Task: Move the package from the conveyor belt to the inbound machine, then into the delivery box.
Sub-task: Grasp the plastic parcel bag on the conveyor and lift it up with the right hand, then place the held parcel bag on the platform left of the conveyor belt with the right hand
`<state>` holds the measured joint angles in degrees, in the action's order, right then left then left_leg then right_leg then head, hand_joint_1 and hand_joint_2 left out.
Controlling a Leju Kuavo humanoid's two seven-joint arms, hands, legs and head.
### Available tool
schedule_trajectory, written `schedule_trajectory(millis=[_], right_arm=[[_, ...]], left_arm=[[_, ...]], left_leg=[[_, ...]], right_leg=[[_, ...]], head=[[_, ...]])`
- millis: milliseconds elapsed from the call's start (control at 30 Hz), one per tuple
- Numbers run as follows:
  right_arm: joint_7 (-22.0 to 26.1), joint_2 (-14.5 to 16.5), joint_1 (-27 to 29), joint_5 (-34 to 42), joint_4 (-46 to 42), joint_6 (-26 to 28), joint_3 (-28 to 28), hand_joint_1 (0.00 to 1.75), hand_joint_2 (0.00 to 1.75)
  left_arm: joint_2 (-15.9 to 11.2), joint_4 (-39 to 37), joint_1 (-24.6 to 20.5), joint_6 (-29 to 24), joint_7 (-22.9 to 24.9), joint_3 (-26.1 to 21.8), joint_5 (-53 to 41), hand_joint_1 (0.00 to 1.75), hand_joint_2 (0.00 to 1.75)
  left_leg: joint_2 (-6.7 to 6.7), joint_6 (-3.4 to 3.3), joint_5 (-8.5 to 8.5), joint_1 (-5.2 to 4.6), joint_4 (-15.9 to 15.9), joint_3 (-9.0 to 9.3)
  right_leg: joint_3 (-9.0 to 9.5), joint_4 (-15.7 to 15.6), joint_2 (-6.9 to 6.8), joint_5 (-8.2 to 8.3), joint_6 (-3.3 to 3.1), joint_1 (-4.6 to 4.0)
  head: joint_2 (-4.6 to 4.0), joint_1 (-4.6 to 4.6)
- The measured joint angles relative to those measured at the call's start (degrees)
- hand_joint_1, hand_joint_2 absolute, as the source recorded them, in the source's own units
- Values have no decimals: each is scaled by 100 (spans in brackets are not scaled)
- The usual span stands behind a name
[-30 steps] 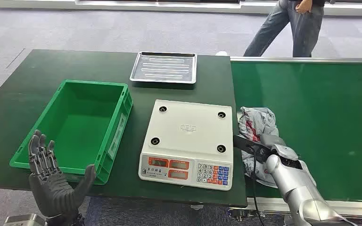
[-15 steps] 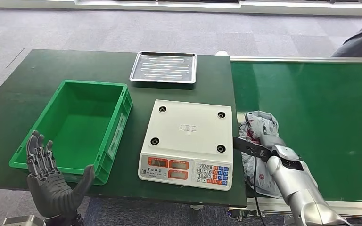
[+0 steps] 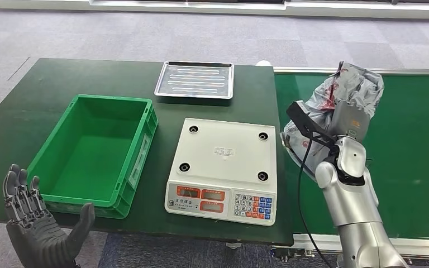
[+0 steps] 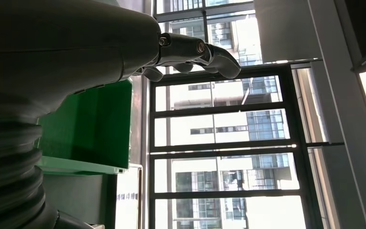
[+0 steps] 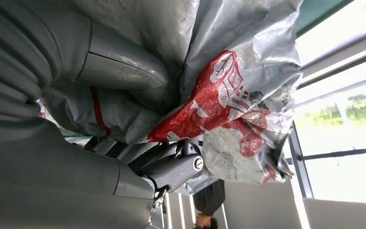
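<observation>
Right robot hand (image 3: 351, 120) grasps the crumpled grey package (image 3: 335, 97) above the conveyor belt (image 3: 408, 145); left robot hand (image 3: 36, 231) spread, holding nothing

Parcel-handling hall: green conveyor belt (image 3: 402, 145) beside a table (image 3: 44, 95) with weighing scale (image 3: 223, 167).

The package (image 3: 343, 97) is a crumpled grey plastic mailing bag with red print, gripped in the right hand (image 3: 347, 120) and lifted clear above the green conveyor belt (image 3: 402, 151), near the belt's edge beside the counter (image 3: 44, 84); the thumb (image 5: 124, 71) presses its folds.
</observation>
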<state>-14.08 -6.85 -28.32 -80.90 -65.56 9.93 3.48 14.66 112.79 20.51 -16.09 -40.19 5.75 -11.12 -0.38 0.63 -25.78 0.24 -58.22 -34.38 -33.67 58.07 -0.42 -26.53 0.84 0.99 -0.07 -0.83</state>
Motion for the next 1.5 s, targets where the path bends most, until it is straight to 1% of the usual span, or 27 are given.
schedule_trajectory(millis=[133,200,233,333,367,400,433,567,600,633,667,700,733,767,800,833,900,967,1033,1167,1367,1500], right_arm=[[11,30,49,-4,-218,14,-68,175,175],[52,46,72,-41,-301,273,-97,175,175],[113,68,95,-85,-377,653,-125,175,175],[536,252,175,-251,-931,2262,-251,175,175],[717,342,183,-304,-1187,2622,-280,175,175],[888,444,182,-366,-1442,2848,-297,175,175],[1014,558,174,-431,-1662,2957,-303,175,175],[1226,982,87,-520,-2192,2960,-267,175,175],[1284,1059,36,-413,-2227,2818,-215,175,175],[1351,1123,-27,-261,-2225,2557,-134,175,175],[1417,1191,-109,-106,-2152,2136,-15,175,175],[1459,1280,-231,20,-1940,1650,140,175,175],[1456,1407,-400,110,-1516,1193,336,175,175],[1428,1566,-591,171,-931,851,553,175,175],[1388,1737,-760,227,-257,741,771,175,175],[1349,1896,-880,286,401,837,964,175,175],[1317,2141,-1010,372,1397,1310,1221,175,175],[1303,2288,-1159,415,2067,1586,1351,175,175],[1291,2364,-1292,426,2513,1606,1422,175,175],[1250,2455,-1452,427,3059,1567,1521,0,175],[1179,2487,-1518,406,3344,1561,1581,0,175],[1319,2508,-1565,503,3456,1534,1592,0,175]], left_arm=[[13,23,20,0,0,-8,-3,0,175],[16,27,26,2,0,-9,-3,0,175],[19,27,26,3,0,-10,-3,0,175],[43,3,0,-3,0,-11,-14,0,175],[52,-18,-29,-10,1,-10,-23,0,175],[61,-45,-71,-23,1,-8,-34,0,175],[69,-78,-124,-44,1,-3,-47,0,175],[82,-201,-319,-127,39,8,-87,0,175],[82,-221,-352,-115,53,8,-90,0,175],[81,-239,-384,-88,67,8,-89,0,175],[80,-259,-419,-34,79,8,-81,0,175],[79,-284,-465,39,88,9,-66,0,175],[76,-324,-531,116,96,13,-46,0,175],[73,-375,-614,181,99,23,-25,0,175],[70,-433,-702,219,99,46,-8,0,175],[67,-488,-774,232,99,75,4,0,175],[57,-569,-842,217,98,137,26,0,175],[44,-621,-846,197,95,163,61,0,175],[28,-656,-845,190,83,167,97,0,175],[-5,-715,-842,187,49,175,138,0,175],[-46,-770,-832,169,22,177,152,0,175],[-74,-791,-830,137,14,177,157,0,175]], left_leg=[[0,-1,0,-1,-1,0],[-1,-2,1,-1,-2,0],[-2,-3,2,-1,-2,-1],[-2,-2,2,-1,-2,-2],[0,0,0,-1,-1,0],[4,3,-2,-1,-1,2],[7,7,-4,0,0,4],[10,12,-5,0,3,5],[11,14,-4,1,4,6],[11,16,-3,1,6,-6],[15,21,-6,1,8,-16],[27,26,-9,2,11,-22],[48,32,-13,3,13,-23],[73,37,-15,6,14,1],[91,38,-10,10,13,22],[92,37,1,13,12,33],[44,41,30,18,9,21],[2,48,43,23,9,-1],[-2,49,41,27,9,-8],[4,50,37,26,9,-15],[5,50,37,25,9,-16],[6,51,37,26,9,-15]], right_leg=[[0,0,0,1,1,2],[0,0,-1,2,2,2],[0,0,-1,2,2,2],[-2,0,0,2,2,0],[-2,0,5,2,1,-3],[-2,0,11,1,1,-7],[-2,0,18,0,-1,-10],[0,0,24,-3,-7,-15],[2,0,24,-3,-7,-15],[5,1,25,-2,-8,-16],[7,1,28,-3,-11,-16],[9,1,38,-2,-15,-17],[10,1,56,1,-23,-18],[10,1,77,5,-31,-21],[8,1,93,12,-37,-26],[5,1,92,18,-39,-29],[-5,1,50,26,-38,-35],[-14,2,12,28,-41,-39],[-18,2,8,27,-42,-41],[-27,1,20,27,-42,-37],[-29,1,22,27,-41,-38],[-30,1,22,28,-42,-40]], head=[[0,-1],[0,-1],[0,-1],[0,-1],[0,-1],[0,-1],[0,-1],[0,-1],[0,0],[0,0],[0,1],[0,2],[0,1],[0,0],[0,-1],[0,-2],[0,0],[0,1],[0,1],[0,1],[0,1],[0,1]])
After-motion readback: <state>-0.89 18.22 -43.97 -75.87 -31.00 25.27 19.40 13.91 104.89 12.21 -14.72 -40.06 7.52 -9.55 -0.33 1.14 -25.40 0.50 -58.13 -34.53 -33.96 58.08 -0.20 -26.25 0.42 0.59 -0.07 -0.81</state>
